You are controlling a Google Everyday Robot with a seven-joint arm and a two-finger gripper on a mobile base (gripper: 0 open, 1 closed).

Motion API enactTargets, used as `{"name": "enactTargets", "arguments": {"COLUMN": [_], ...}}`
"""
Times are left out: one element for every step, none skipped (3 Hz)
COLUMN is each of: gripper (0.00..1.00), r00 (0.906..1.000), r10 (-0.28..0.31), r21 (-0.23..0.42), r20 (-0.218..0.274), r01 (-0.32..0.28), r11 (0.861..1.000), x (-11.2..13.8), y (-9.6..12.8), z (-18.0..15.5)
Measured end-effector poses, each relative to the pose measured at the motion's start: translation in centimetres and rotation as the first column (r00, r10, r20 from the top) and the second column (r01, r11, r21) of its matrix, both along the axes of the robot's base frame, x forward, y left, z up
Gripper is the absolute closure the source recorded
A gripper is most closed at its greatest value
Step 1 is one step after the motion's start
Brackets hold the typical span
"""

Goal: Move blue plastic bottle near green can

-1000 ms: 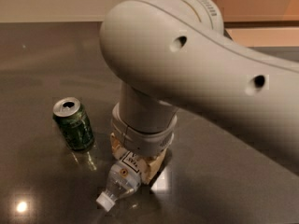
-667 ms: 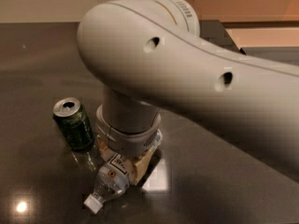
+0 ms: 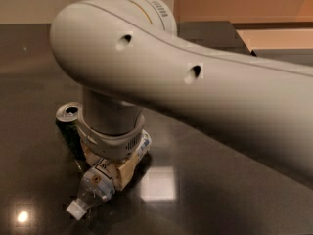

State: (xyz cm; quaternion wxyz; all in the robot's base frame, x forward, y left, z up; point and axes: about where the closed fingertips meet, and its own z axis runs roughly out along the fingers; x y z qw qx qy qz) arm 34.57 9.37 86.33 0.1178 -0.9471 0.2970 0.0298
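Note:
The blue plastic bottle (image 3: 95, 187) lies on its side on the dark table, its white cap (image 3: 76, 210) pointing to the front left and its other end (image 3: 144, 143) showing behind the wrist. My gripper (image 3: 116, 173) comes down from above and is shut on the bottle's middle. The green can (image 3: 68, 119) stands upright just left of the wrist, its silver top showing and its right side hidden by the wrist. The bottle is close to the can's base.
My large grey arm (image 3: 195, 82) fills the upper and right part of the view and hides the table behind it. The dark glossy table (image 3: 205, 199) shows light reflections in front. A tan wall and ledge (image 3: 254, 13) lie beyond the table's far edge.
My gripper has moved left with the bottle in it. The bottle is now right beside the can, and the wrist now covers part of the can.

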Motion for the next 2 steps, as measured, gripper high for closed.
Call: {"name": "enactTargets", "arguments": {"gripper": [0.84, 0.6], "r00": [0.9999, 0.9998], "r10": [0.011, 0.019], "r21": [0.02, 0.041], "r20": [-0.002, -0.011], "r01": [-0.011, -0.018], "r11": [1.0, 0.999], "x": [-0.1, -0.2], "y": [1.7, 2.9], "z": [0.1, 0.0]}}
